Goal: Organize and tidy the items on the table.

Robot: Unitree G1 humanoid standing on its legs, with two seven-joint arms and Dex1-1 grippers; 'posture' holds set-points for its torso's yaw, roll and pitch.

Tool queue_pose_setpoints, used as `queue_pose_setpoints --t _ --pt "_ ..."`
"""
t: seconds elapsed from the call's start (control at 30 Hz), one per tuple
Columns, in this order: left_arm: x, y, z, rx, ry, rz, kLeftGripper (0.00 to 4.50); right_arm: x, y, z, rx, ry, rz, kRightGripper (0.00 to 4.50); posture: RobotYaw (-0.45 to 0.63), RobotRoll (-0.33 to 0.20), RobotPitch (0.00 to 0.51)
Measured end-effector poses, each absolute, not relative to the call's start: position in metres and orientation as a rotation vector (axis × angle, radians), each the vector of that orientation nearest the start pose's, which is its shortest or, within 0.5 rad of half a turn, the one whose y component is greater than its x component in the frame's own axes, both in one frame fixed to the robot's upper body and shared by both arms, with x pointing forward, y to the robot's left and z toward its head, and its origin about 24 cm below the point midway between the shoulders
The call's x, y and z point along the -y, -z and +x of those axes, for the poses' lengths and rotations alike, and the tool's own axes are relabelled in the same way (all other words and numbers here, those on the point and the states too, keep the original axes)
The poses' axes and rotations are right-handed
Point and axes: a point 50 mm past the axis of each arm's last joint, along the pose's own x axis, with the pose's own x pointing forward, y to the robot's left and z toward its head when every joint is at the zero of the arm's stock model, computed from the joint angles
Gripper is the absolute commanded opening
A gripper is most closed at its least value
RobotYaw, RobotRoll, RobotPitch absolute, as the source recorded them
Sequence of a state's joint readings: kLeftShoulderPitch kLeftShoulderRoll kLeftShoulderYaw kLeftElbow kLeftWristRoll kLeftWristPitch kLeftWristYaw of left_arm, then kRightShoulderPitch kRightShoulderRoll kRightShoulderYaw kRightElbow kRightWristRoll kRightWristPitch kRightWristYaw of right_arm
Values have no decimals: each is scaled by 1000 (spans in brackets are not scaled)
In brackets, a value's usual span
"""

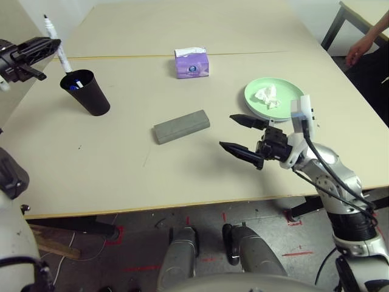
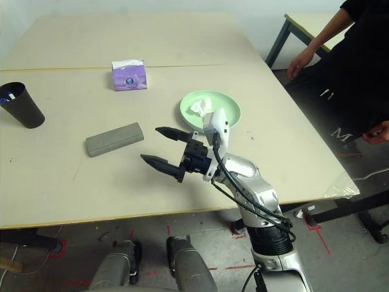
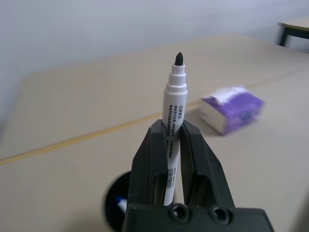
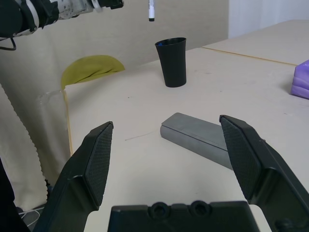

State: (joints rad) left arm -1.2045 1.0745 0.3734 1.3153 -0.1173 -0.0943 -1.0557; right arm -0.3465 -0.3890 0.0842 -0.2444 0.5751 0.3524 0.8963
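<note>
we were in the middle of the marker step, we figured: our left hand was clamped on the black-tipped marker up at the far left, bare tip pointing up, held in the air just up and left of the black cup. the blue-capped marker was already sitting in that cup. the next move probably called for tipping the marker down and lining it up over the cup's mouth before letting go, and the mouth is small so aim would matter.

our right hand hung wide open and empty over the near right of the table, fingers pointing left at the grey glasses case, close but not touching. the crumpled tissue lay on the light-green plate just behind that hand.
</note>
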Motion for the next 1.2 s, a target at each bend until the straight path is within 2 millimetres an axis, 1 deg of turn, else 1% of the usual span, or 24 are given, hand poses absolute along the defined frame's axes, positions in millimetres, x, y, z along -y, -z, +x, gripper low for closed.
queue_pose_setpoints --t 0.07,0.27,0.4,0.57,0.77,1.2 --pt "-404 -295 303 222 189 236 253 119 -161 266 195 -1218 34 4500 -21 0 152" --pt "-394 -287 317 243 170 224 253 120 -160 269 187 -1187 26 4500 -36 0 154" --pt "-389 -284 322 262 145 227 253 120 -160 268 186 -1178 26 4500 -44 0 157" --pt "-390 -276 326 258 66 232 253 120 -162 265 191 -1174 17 4500 -49 0 162" --pt "-392 -272 329 230 -44 275 253 123 -160 264 172 -1169 17 4500 -47 0 167" --pt "-385 -264 338 212 -86 305 253 120 -165 260 180 -1190 17 4500 -70 0 161"
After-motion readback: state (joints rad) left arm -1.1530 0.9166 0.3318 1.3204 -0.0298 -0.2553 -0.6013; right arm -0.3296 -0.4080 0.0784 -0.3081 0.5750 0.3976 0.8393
